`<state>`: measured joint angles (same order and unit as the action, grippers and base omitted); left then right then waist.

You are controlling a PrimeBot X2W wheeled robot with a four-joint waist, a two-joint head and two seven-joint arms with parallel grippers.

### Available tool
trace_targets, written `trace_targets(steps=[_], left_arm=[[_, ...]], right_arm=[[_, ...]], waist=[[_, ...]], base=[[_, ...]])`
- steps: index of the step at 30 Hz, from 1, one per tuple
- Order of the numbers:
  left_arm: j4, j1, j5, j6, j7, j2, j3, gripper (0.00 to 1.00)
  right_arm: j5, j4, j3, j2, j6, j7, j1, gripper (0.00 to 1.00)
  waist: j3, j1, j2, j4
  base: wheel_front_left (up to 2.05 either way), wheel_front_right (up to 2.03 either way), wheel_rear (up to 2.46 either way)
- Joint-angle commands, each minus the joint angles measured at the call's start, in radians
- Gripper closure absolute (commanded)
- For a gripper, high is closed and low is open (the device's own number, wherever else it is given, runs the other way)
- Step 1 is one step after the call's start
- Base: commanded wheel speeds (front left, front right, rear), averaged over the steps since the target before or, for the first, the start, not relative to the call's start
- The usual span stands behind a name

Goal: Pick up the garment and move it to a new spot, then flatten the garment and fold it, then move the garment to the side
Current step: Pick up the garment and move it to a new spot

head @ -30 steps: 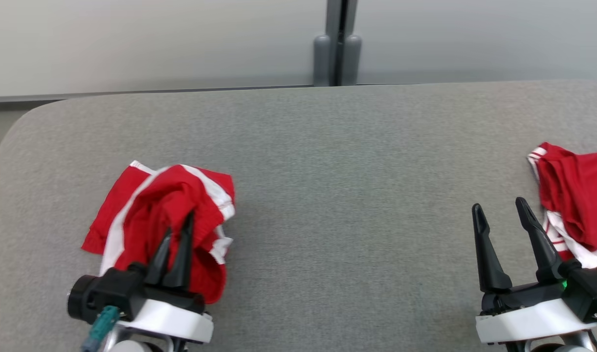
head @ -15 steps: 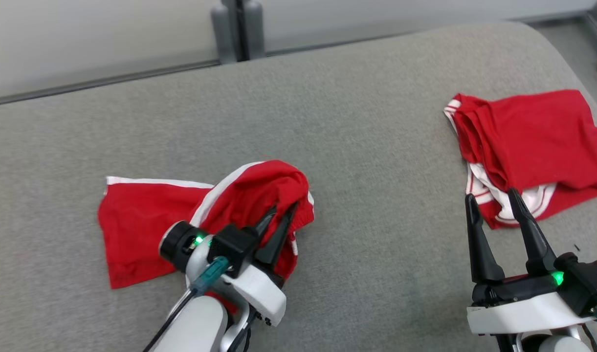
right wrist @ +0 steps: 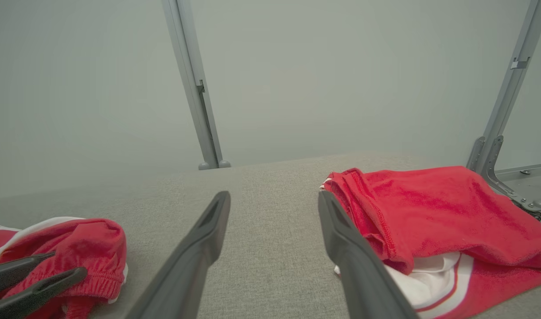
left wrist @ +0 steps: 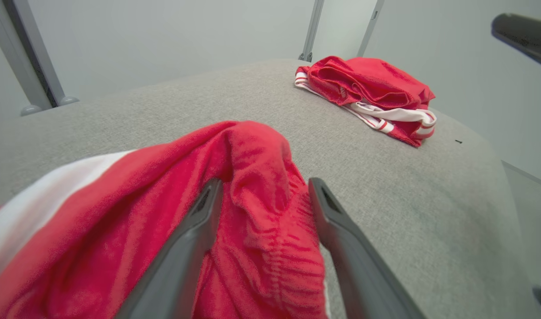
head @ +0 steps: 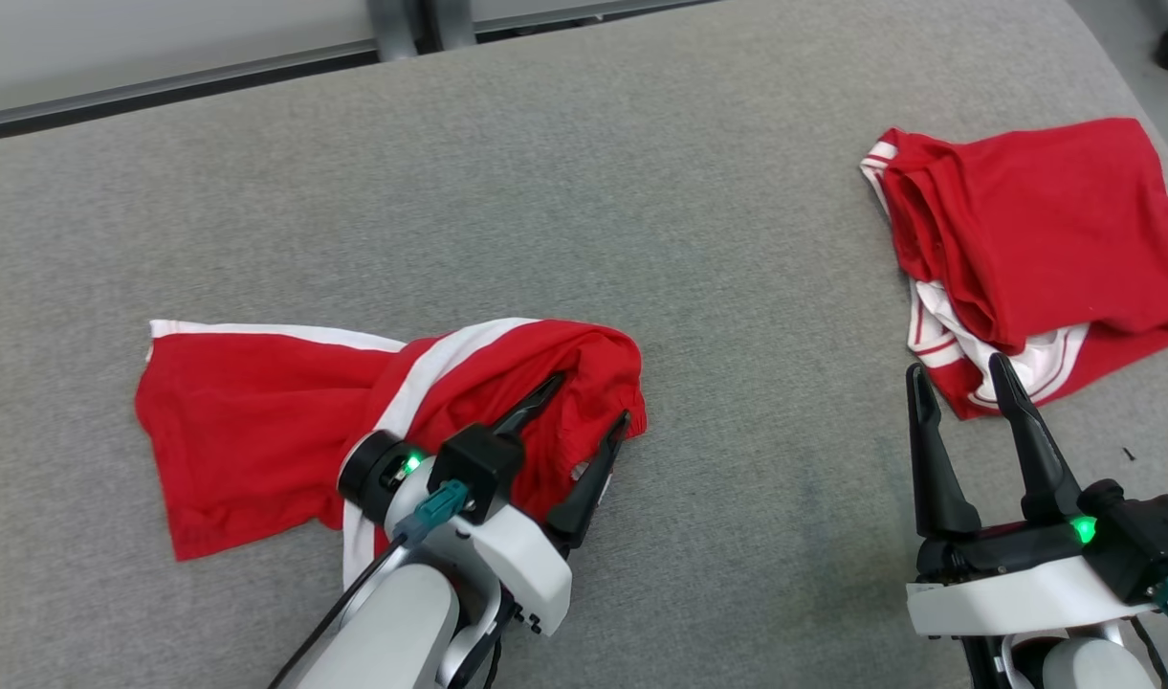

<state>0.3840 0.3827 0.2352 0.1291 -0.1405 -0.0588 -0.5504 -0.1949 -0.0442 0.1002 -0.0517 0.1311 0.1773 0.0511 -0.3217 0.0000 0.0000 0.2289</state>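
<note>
Left gripper (head: 588, 402) is standing wide open, fingers straddling the bunched right end of the red-and-white shorts (head: 249, 431), cloth between them, not pinched. Its forearm is angling in low from below. Shorts are lying left-centre on the grey table (head: 641, 191). Right gripper (head: 958, 373) is hovering wide and empty, just beside a second red garment (head: 1033, 220).

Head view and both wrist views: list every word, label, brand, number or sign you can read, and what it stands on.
None: no legible writing shows on the crumpled garment, the folded garment or the grey surface.
</note>
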Motion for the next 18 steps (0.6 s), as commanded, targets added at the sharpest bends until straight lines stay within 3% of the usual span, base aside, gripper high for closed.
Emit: trace_targets(steps=[1, 9, 18], left_arm=[[-0.018, -0.023, 0.015, -0.011, -0.016, -0.007, 0.013, 0.0], [-0.118, -0.079, 0.03, -0.076, -0.084, -0.032, 0.071, 0.0], [-0.222, -0.167, 0.064, -0.194, -0.124, -0.078, 0.261, 0.0]], right_arm=[[0.004, 0.003, -0.007, -0.001, -0.001, 0.002, 0.006, 0.0], [0.02, -0.011, -0.029, -0.01, -0.001, -0.018, 0.003, 0.0], [0.034, -0.027, -0.046, -0.027, 0.0, -0.056, -0.034, 0.0]], waist=[[0.019, 0.0, 0.0, -0.028], [0.059, 0.0, 0.0, -0.106], [0.133, 0.0, 0.0, -0.209]], base=[[0.0, 0.0, 0.0], [0.0, 0.0, 0.0], [0.0, 0.0, 0.0]])
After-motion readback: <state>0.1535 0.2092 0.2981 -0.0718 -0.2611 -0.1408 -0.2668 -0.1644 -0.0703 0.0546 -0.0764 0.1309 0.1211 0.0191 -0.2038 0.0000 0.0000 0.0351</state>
